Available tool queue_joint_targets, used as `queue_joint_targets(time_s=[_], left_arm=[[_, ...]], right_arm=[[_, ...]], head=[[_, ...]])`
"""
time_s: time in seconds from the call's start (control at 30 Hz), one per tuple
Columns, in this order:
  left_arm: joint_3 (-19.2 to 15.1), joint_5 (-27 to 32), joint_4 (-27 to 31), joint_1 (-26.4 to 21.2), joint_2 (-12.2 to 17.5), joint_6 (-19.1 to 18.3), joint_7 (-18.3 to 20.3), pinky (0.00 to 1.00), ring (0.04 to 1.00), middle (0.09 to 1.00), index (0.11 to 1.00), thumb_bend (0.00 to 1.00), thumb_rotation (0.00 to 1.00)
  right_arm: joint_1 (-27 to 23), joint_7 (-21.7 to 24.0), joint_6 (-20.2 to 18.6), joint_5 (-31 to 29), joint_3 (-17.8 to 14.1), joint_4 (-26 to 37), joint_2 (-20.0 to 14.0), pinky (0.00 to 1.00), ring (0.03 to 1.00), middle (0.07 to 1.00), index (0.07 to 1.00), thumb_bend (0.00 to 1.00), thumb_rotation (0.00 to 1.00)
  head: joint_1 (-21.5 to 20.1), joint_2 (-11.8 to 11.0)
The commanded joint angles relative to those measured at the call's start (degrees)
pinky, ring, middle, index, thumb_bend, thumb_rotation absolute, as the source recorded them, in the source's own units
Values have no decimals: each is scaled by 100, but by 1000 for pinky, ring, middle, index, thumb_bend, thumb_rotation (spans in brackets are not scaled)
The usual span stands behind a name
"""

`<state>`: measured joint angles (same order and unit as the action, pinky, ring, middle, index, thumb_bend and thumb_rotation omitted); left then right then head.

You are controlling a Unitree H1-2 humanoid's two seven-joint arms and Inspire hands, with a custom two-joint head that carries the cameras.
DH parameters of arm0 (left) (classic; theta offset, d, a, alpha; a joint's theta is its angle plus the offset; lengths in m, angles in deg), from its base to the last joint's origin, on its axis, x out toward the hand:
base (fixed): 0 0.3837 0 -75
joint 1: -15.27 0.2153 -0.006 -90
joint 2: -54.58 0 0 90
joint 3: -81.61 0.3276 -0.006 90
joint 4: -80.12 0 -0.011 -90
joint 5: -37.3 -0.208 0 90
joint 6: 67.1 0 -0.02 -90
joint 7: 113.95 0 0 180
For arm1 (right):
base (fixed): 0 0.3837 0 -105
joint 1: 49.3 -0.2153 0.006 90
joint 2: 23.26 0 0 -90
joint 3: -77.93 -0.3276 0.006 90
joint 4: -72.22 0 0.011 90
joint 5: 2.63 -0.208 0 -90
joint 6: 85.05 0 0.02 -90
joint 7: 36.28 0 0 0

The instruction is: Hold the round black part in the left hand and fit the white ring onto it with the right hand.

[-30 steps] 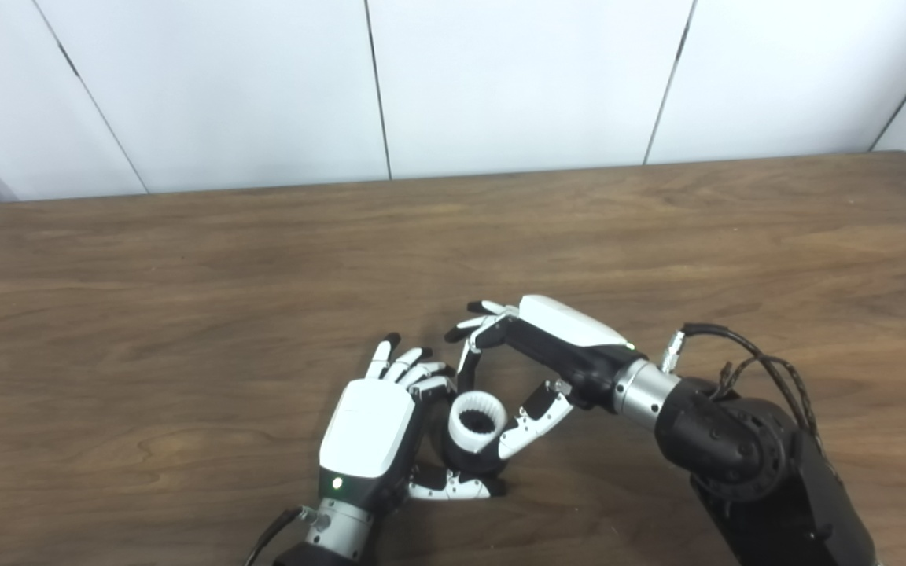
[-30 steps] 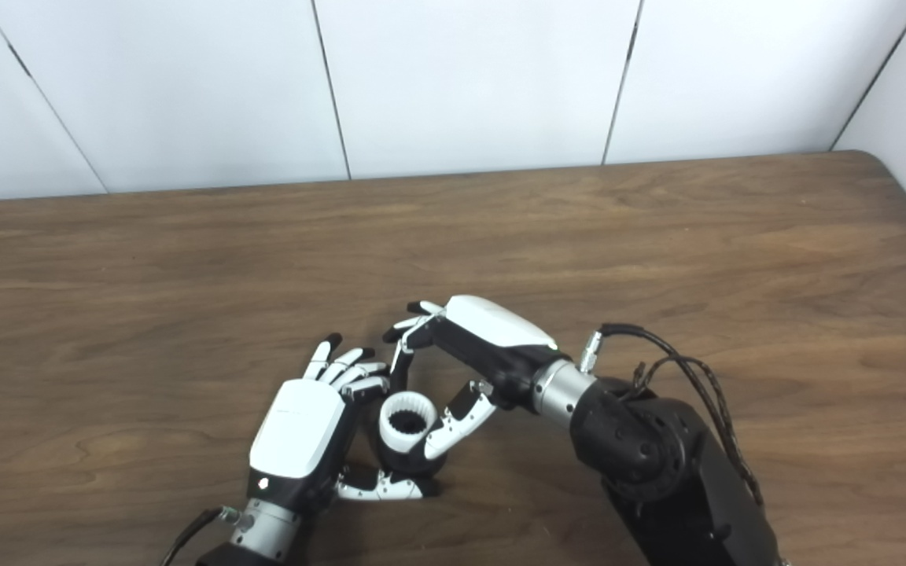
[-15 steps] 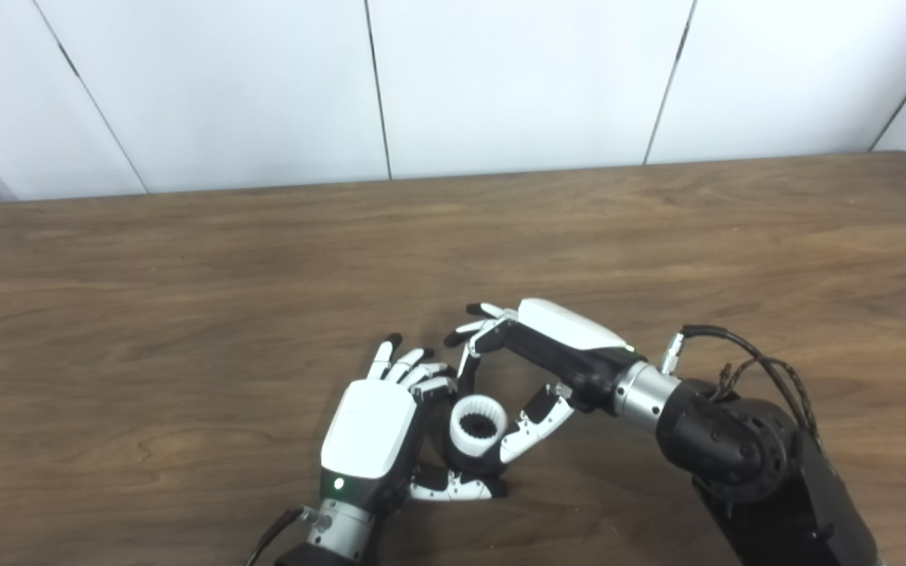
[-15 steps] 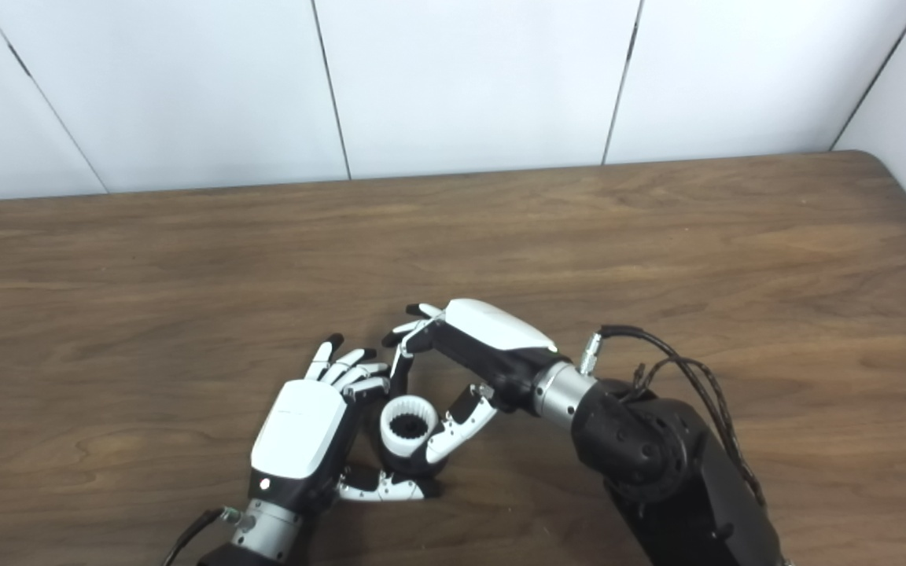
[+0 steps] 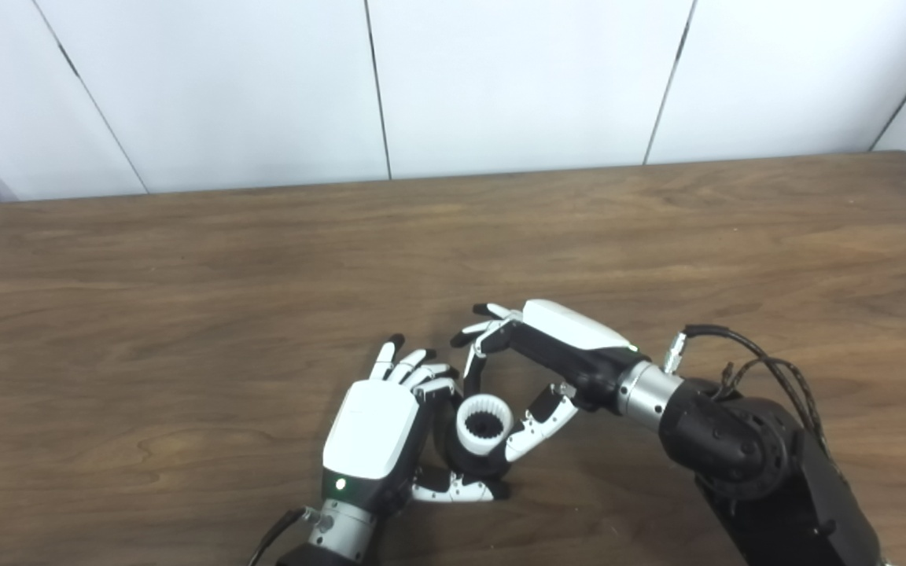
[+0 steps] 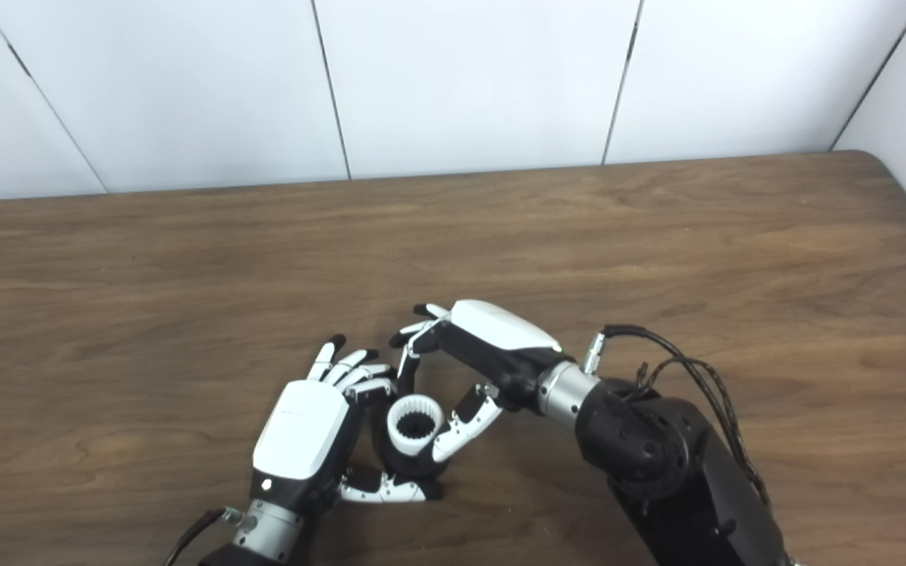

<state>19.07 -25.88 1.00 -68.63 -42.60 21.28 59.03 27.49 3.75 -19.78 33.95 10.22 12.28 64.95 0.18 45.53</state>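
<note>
- Left hand point(image 5: 370, 432): lies low on the wooden table point(image 5: 185, 259), back upward, at the left of the round black part point(image 5: 465, 464); the thumb runs under the part's near side and the fingers point(image 5: 421, 376) are extended and spread, not wrapped round its far side. It holds that part.
- Round black part: near the table's front edge, between the two hands; only its dark lower wall shows below the ring, and whether its base rests on the table cannot be told.
- White toothed ring point(image 5: 484, 425): sits on top of the black part, opening upward. Its axis stands close to vertical, tilted slightly toward the camera; being round, it has no long axis in plan. Inner teeth are visible around the dark bore.
- Right hand point(image 6: 475, 358): arches over the ring from the right, thumb point(image 6: 462, 428) touching the ring's right rim and a finger reaching down behind it; the other fingers are spread and lifted. It appears to pinch the ring lightly.
- Step in hand, as a judgement: seating the ring onto the part; how deep it has gone cannot be told.
- Next move, as a judgement: a straight downward press along the ring's axis, rim kept level, while the left hand braces the part against tipping.
</note>
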Motion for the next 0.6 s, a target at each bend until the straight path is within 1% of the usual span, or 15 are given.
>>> queue_joint_targets(time_s=[0.0, 0.33, 0.57], left_arm=[[39, -97, 147, 14, -4, 16, 34, 1000, 870, 760, 483, 525, 60], [35, -104, 143, 2, -22, 16, 35, 1000, 868, 758, 483, 526, 60], [32, -88, 118, -21, -44, 27, 25, 1000, 869, 757, 483, 525, 59]], right_arm=[[-116, -151, 153, -51, -26, 76, -10, 994, 1000, 852, 483, 523, 132], [-92, -184, 166, -80, -25, 68, -7, 982, 1000, 851, 483, 523, 130], [-73, -239, 252, -55, 12, 24, -14, 974, 1000, 848, 483, 523, 131]], head=[[8, 2], [12, 13], [28, 14]])
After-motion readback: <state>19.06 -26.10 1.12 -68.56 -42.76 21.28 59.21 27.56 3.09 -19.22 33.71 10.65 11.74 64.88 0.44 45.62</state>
